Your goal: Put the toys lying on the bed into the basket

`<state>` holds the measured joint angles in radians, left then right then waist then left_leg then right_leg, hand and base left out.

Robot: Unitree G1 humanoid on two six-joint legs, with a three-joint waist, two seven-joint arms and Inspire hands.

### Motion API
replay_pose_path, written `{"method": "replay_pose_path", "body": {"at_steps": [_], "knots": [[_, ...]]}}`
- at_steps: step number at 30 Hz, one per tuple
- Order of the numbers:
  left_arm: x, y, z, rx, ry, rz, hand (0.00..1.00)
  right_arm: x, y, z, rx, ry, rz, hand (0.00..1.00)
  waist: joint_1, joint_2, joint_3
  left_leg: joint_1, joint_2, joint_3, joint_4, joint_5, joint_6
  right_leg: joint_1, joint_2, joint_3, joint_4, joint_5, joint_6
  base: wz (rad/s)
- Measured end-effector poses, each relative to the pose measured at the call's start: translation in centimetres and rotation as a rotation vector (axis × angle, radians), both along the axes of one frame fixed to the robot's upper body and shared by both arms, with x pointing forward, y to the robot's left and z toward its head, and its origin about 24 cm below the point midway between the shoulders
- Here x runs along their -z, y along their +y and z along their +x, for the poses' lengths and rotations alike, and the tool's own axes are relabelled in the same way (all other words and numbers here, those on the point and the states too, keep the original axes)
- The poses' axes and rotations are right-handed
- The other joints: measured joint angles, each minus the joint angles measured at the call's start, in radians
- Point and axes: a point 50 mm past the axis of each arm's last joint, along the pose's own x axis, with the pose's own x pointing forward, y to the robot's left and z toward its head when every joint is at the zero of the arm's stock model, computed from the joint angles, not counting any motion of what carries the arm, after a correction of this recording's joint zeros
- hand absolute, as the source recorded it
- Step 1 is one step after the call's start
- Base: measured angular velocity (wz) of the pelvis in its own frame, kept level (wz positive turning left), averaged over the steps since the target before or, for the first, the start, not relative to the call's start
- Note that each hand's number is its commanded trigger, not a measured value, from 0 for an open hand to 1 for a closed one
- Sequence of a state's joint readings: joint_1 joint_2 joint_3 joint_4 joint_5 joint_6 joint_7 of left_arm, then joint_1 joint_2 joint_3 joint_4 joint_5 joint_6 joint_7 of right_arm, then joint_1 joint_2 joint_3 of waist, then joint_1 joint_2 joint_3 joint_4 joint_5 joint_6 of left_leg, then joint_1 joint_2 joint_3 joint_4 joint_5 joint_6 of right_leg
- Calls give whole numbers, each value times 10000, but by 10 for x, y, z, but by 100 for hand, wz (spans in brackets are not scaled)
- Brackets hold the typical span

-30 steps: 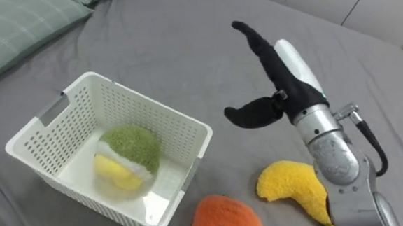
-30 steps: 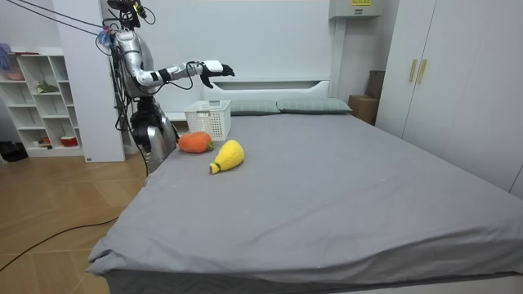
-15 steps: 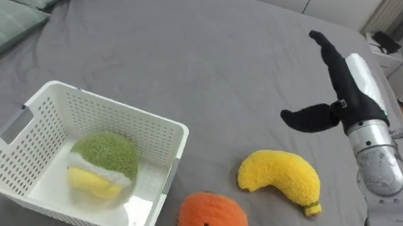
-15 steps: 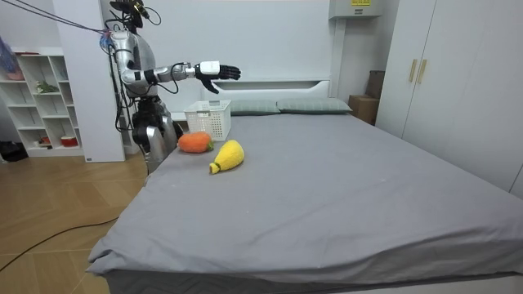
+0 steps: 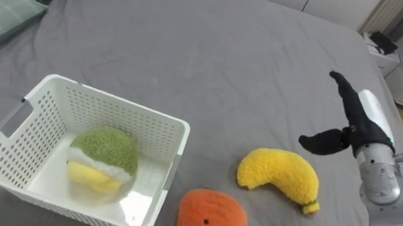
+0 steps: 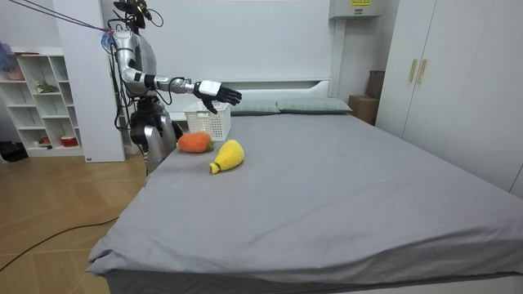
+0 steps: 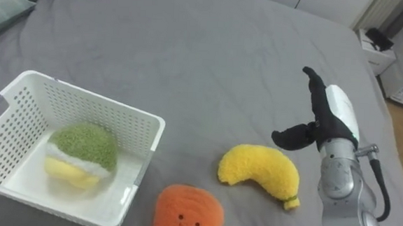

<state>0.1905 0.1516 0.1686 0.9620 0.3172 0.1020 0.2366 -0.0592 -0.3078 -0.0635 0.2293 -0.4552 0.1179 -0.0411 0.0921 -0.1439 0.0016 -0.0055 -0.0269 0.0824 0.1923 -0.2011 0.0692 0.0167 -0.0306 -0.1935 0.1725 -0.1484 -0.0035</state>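
Observation:
A white slotted basket sits on the grey bed at the left and holds a green and yellow plush ball. A yellow plush banana lies on the bed to the basket's right. An orange plush fruit with a face lies in front, between them. My right hand hovers open above the bed, up and right of the banana, fingers straight, thumb spread, empty.
Greenish pillows lie at the head of the bed, beyond the basket. Wide bare grey sheet stretches past the toys. The robot stands at the bedside by a white shelf unit; wardrobes line the room view's right.
My right hand has swung from beyond the banana over to the right and lower. The head camera turned right too, shifting the picture.

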Motion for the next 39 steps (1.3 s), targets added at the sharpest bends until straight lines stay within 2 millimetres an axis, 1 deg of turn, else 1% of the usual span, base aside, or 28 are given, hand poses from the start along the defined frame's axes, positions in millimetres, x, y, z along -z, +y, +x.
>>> {"method": "replay_pose_path", "body": {"at_steps": [1, 2, 3, 4, 5, 6, 10, 12, 15, 18, 19, 23, 26, 28, 30, 33, 35, 39], "knots": [[0, 0, 0, -81, -40, -32, 0, 3, -2, 0, 127, 88, 139, 0, 0, 25, 17, -54, -1, 2, 28, 3, 4, -44, -1, 3, 3, 9, 0, 0], [0, 0, 1, -142, -109, -36, 0, 8, -4, -1, 310, 245, 274, 0, 24, 44, 1, -258, -3, 7, 90, 8, 12, -233, -5, -4, 24, 18, 0, 0], [-1, 1, 3, -120, -230, -10, 0, 10, -6, 1, 415, 271, 343, 0, -4, 65, 9, -501, 4, 5, 144, 12, 17, -435, -2, -3, 50, 47, -11, 0], [-1, 1, 5, -79, -289, -9, 0, 12, -6, 3, 463, 277, 346, 0, -21, 96, 25, -612, 8, 8, 162, 23, 26, -545, -1, -10, 50, 74, -13, 0], [-2, 1, 9, -88, -442, -61, 0, 13, -8, 10, 594, 340, 341, 0, -52, 162, 65, -795, 8, 12, 228, 68, 39, -742, -5, -14, 44, 121, -16, 0], [-2, 0, 12, -49, -526, -68, 0, 14, -11, 14, 736, 420, 275, 0, -45, 209, 86, -982, 2, 12, 234, 123, 50, -923, -15, -27, 39, 156, -18, 5], [-7, 3, 23, 15, -1053, -46, 0, 16, -14, 20, 974, 341, 191, 0, 27, 267, 66, -1424, 2, -16, 256, 192, 47, -1358, -28, -110, 56, 170, -32, 5], [-7, 1, 27, -37, -1197, -165, 0, 16, -14, 26, 1138, 130, 340, 0, 109, 294, 73, -1536, 2, -24, 282, 192, 47, -1460, -32, -126, 47, 171, -33, 0], [-8, -2, 34, 192, -1342, -284, 0, 19, -20, 26, 1418, 219, 250, 0, 264, 305, 80, -1623, -3, -31, 286, 193, 46, -1526, -37, -131, 10, 172, -33, 0], [-8, -2, 35, 198, -1347, -331, 0, 26, -21, 26, 1521, 450, 223, 0, 238, 347, 95, -1677, -10, -59, 282, 193, 46, -1530, -86, -315, -18, 173, -31, 6], [-8, -2, 35, 207, -1353, -350, 0, 32, -23, 24, 1593, 713, 222, 0, 245, 352, 95, -1698, -11, -64, 281, 193, 46, -1544, -127, -331, -19, 173, -30, 7], [-7, -4, 35, 358, -1320, -395, 0, 42, -20, 20, 1468, 1228, 89, 0, 257, 374, 96, -1821, -21, -134, 291, 199, 52, -1632, -143, -409, -14, 173, -30, 3], [-7, -6, 39, 436, -1423, -529, 0, 43, -18, 20, 1191, 1378, -116, 0, 265, 385, 100, -1960, -44, -222, 308, 237, 61, -1720, -179, -551, -8, 173, -31, 10], [-7, -7, 40, 452, -1452, -663, 0, 44, -16, 21, 1096, 1411, -81, 0, 348, 389, 103, -1976, -52, -265, 305, 245, 60, -1734, -183, -581, -1, 173, -31, 7], [-6, -10, 40, 530, -1449, -832, 0, 40, -15, 25, 1002, 1333, -114, 0, 492, 436, 136, -2020, -56, -293, 301, 257, 62, -1777, -185, -591, 9, 173, -31, 0], [-4, -10, 36, 31, -1411, -1260, 0, 37, -15, 35, 1069, 1386, -103, 0, 505, 531, 201, -2065, -63, -376, 296, 261, 58, -1777, -177, -669, -3, 177, -35, 9], [-3, -10, 34, -69, -1372, -1355, 0, 38, -16, 35, 1096, 1468, -93, 0, 524, 558, 216, -2129, -75, -464, 287, 294, 43, -1808, -178, -764, -19, 178, -37, 17], [-2, -11, 31, -337, -1371, -1650, 0, 51, -21, 27, 1333, 2194, -156, 0, 607, 608, 213, -2204, -85, -634, 293, 322, 23, -1822, -185, -895, -28, 175, -35, 13]]}}
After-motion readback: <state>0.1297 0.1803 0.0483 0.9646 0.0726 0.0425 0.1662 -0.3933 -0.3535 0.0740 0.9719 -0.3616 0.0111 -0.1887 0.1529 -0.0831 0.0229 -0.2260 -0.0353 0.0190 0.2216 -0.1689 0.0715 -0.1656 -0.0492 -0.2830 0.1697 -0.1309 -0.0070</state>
